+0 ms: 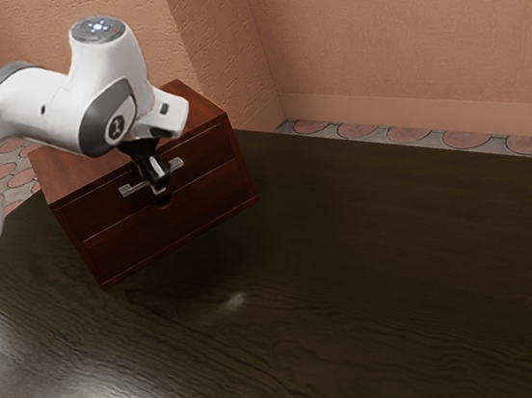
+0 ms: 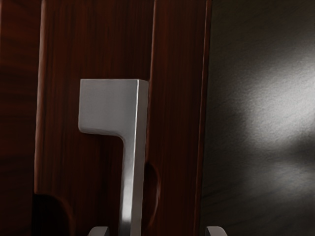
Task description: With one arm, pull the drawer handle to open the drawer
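Silver handle (image 1: 132, 188), frame's upper left, lies inside the spread gripper (image 1: 160, 195): grasping step; next it should clamp, then pull the drawer (image 1: 204, 154).

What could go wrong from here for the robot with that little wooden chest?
1. The gripper straddles the silver handle, but in the wrist view its fingertips look apart, with the bar off-centre between them. A pull now might slip off.
2. The small chest simply stands on the glossy table, so a pull may drag the whole chest along instead of sliding the drawer out.
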